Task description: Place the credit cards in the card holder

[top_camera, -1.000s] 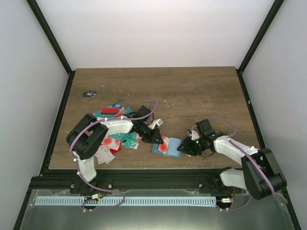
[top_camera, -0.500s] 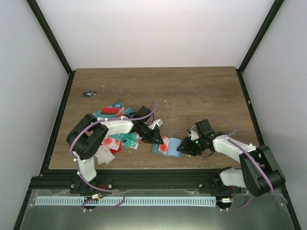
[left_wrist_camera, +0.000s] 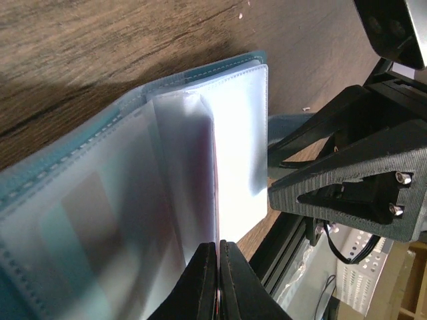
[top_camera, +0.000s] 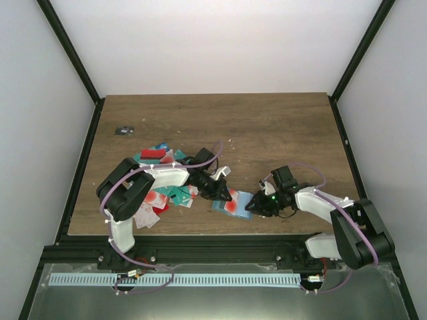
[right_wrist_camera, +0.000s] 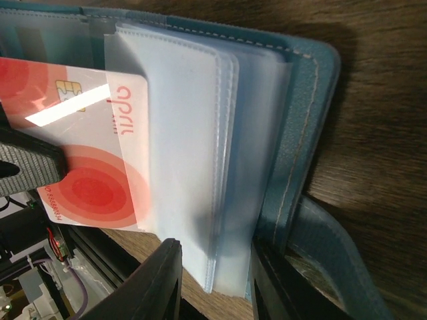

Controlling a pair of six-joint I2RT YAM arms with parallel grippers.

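The teal card holder (top_camera: pixel 235 202) lies open near the table's front edge, its clear sleeves (right_wrist_camera: pixel 193 133) fanned up. My left gripper (top_camera: pixel 225 195) is shut on a white credit card with red blotches (right_wrist_camera: pixel 87 160), held edge-on between its jaws (left_wrist_camera: pixel 218 267). The card's far end sits inside a clear sleeve. My right gripper (top_camera: pixel 254 206) is open. Its jaws (right_wrist_camera: pixel 213 283) straddle the sleeve stack's edge, one finger (right_wrist_camera: pixel 273 280) against the teal cover (right_wrist_camera: pixel 307 133) and the other finger apart from the sleeves. The remaining credit cards (top_camera: pixel 155 195) lie heaped to the left.
A small dark object (top_camera: pixel 124 130) lies at the far left of the wooden table (top_camera: pixel 267 133). The holder's tab (right_wrist_camera: pixel 347 267) sticks out by my right finger. The table's front edge and black frame rail (top_camera: pixel 213 235) run just below the holder.
My left gripper has edged right toward the holder with the card. My right gripper has stayed in place against the holder.
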